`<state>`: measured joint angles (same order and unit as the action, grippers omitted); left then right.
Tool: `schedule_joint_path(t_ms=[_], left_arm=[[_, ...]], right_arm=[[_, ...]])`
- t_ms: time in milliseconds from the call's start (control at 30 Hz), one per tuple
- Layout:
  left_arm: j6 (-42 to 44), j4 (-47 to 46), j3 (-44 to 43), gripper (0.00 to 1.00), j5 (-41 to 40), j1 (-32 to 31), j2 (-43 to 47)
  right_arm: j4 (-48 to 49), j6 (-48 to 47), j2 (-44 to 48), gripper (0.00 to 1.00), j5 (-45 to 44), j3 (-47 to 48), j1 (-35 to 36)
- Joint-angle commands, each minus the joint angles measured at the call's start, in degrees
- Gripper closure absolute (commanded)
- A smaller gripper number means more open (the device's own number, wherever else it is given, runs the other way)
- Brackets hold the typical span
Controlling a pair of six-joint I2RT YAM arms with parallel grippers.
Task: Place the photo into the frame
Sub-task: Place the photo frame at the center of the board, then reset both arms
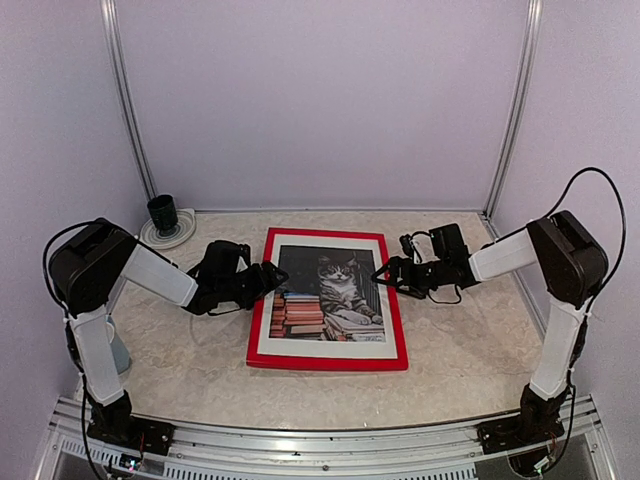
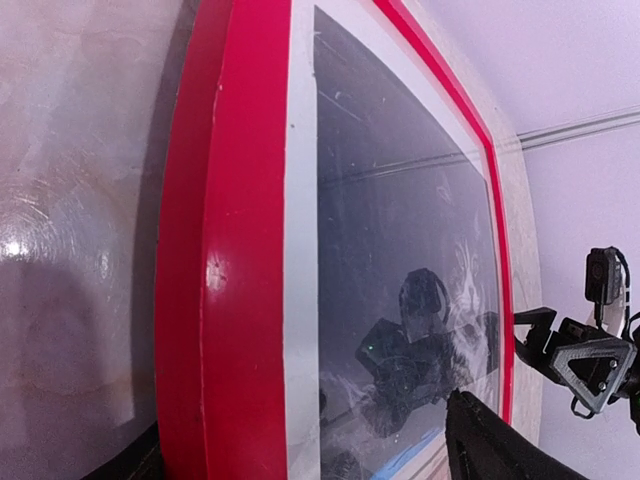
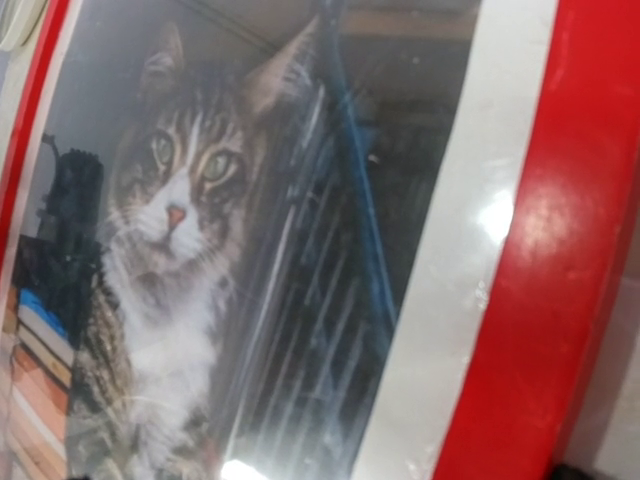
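Note:
The frame [image 1: 327,362] lies face up on the table, red front showing. The photo [image 1: 335,290], a grey tabby cat among stacked books, sits inside it behind glass with a white mat [image 1: 265,322] around it. My left gripper [image 1: 270,272] is at the frame's left edge. In the left wrist view one dark finger [image 2: 485,440] is over the glass and the red border [image 2: 215,250] fills the space beside it. My right gripper [image 1: 383,275] is at the frame's right edge, jaws apart [image 2: 560,345]. The right wrist view shows the cat [image 3: 170,220] and red border [image 3: 540,250] very close.
A black cup [image 1: 162,211] stands on a white saucer [image 1: 180,234] at the back left corner. Pale walls enclose the table on three sides. A metal rail [image 1: 320,445] runs along the near edge between the arm bases.

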<state>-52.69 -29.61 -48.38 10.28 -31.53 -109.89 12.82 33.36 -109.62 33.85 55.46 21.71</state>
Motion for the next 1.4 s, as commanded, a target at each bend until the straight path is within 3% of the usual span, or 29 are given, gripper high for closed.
schedule_joint_path(t_ms=[0, 200, 300, 833, 1100, 1267, 1367], left_arm=[[1.8, -0.4, -0.5, 0.17, 0.4, -0.5, -0.3], [2.1, 0.1, 0.7, 0.11, 0.3, 0.0, 0.4], [2.8, 1.1, 1.1, 0.01, -0.7, 0.5, 1.1], [5.6, 5.8, 5.4, 0.01, -6.1, 3.5, 8.1], [13.4, 13.2, 5.6, 0.01, -16.0, 3.7, 18.5], [17.2, 18.9, 4.3, 0.01, -21.6, 3.6, 25.9], [18.2, 23.0, 2.7, 0.01, -23.0, 3.2, 30.1]], right_arm=[[-2.8, -1.6, -1.9, 0.01, 0.6, 2.5, -0.3], [-5.5, -3.0, -1.5, 0.01, -0.8, 4.4, -1.2], [-7.0, -3.9, -0.7, 0.01, -1.7, 4.9, -1.7], [-15.0, -8.7, 5.9, 0.01, -6.5, 6.2, -5.2], [-22.3, -16.5, 14.3, 0.01, -15.7, 5.6, -5.4], [-22.6, -19.5, 22.2, 0.01, -27.2, 3.1, -5.5], [-19.7, -23.2, 28.7, 0.01, -29.6, 0.1, -5.5]])
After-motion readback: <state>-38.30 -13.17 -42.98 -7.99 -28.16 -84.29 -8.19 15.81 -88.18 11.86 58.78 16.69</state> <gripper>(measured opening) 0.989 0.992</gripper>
